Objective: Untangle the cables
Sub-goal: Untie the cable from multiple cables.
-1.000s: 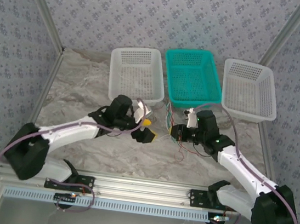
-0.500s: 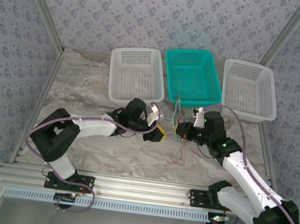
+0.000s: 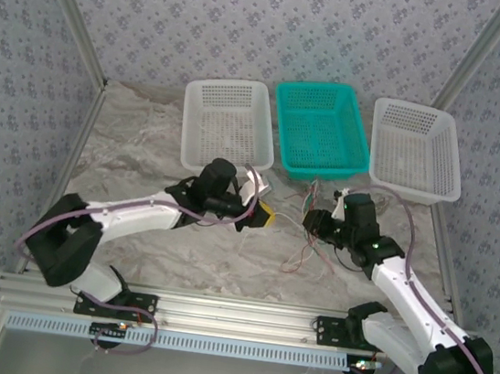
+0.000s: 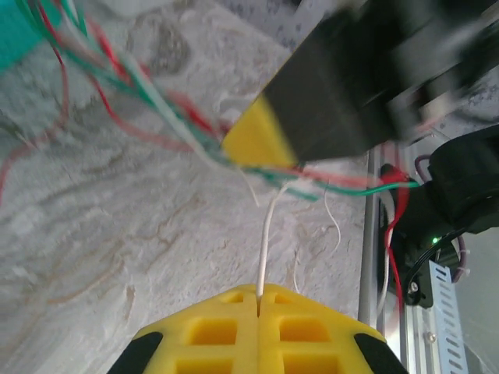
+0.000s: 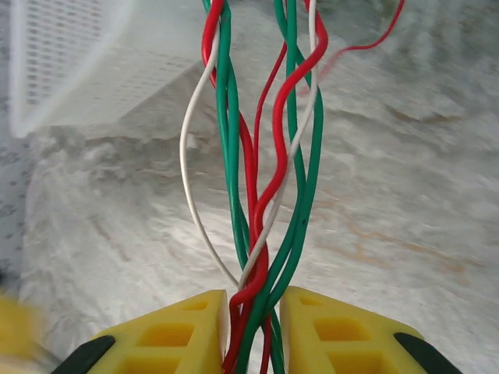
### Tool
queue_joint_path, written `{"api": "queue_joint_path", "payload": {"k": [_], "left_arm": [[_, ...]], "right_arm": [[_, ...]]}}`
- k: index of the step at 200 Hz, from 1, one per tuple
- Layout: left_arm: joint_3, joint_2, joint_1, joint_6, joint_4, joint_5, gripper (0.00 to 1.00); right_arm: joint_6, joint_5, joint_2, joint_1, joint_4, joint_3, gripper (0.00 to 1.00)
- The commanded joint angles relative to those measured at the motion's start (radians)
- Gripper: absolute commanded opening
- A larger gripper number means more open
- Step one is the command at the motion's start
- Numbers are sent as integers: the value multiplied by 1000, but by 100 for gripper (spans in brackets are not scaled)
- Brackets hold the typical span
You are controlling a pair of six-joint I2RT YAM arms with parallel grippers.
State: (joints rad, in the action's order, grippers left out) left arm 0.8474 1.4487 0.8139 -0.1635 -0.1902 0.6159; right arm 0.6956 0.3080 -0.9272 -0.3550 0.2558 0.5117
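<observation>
Cables (image 3: pixel 312 195) sit over the middle of the bench (image 3: pixel 142 164), just in front of the teal basket (image 3: pixel 321 171). They're strung between both grippers, loose ends trailing to the surface. Change in the last second: my left gripper (image 4: pixel 258 300) went from wide open to fully closed and now pinches one white cable (image 4: pixel 265 234) that leads off toward the bundle. My right gripper (image 5: pixel 253 315) is part open around the rest, wires filling the slot. I read that as one strand isolated, ready to pull clear. Bundle look: red, green and white strands twisted round each other above the right pads, red and green tightest, one white bowing out sideways.
</observation>
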Motion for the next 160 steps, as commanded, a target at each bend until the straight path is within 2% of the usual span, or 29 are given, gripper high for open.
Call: {"api": "queue_joint_path", "payload": {"k": [1, 75, 105, 134, 141, 147, 152, 160], "left_arm": [[58, -73, 5, 48, 80, -29, 0], [40, -173, 5, 58, 134, -183, 0], [17, -242, 4, 35, 94, -245, 0], [43, -330, -2, 48, 129, -321, 0], [55, -345, -4, 58, 142, -329, 0], [66, -352, -6, 65, 157, -333, 0], [76, -356, -8, 74, 170, -333, 0], [90, -357, -7, 84, 194, -339, 0]], "right_arm": [[39, -49, -1, 36, -45, -103, 25], [11, -104, 25, 79, -33, -202, 26], [-4, -122, 46, 84, -18, -206, 21], [-3, -121, 53, 87, -33, -220, 20], [-4, -102, 53, 87, -53, -220, 24], [-6, -61, 51, 86, -77, -217, 32], [-5, -23, 47, 85, -101, -212, 44], [-2, 41, 37, 75, -132, -195, 70]]}}
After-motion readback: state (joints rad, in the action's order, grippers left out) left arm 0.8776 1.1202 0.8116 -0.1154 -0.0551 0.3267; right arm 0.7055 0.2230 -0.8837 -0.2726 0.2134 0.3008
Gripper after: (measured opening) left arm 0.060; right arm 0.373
